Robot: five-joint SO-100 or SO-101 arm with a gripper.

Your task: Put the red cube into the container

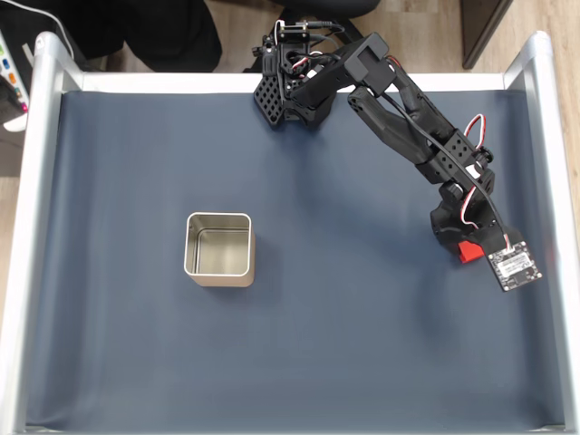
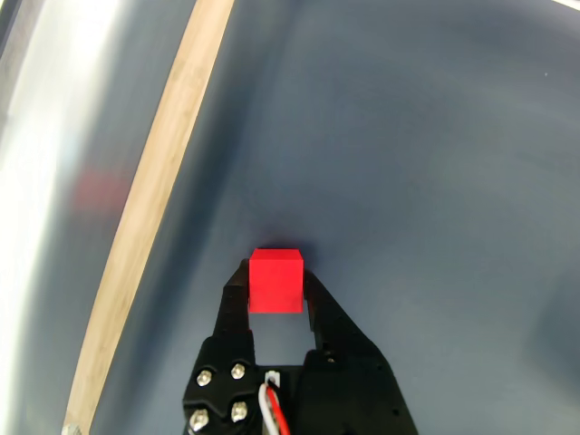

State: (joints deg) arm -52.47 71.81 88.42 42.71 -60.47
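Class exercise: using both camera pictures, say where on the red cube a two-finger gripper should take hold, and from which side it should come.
Grip the red cube on its two opposite flat side faces, coming down from above. It sits flat on the mat with nothing beside it, and its parallel matte faces suit flat fingers. In the wrist view the gripper already straddles it that way, one finger on each side.

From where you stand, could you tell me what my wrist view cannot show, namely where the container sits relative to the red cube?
Observer: In the fixed view, the container sits near the mat's middle, far left of the red cube.
Operator: Is anything inside the tin?
Observer: It looks empty; its shiny floor is bare.
Operator: Where is the cube on the mat?
Observer: Near the right edge, beside the silver frame, with the gripper around it; the wrist view shows the fingers flanking it.
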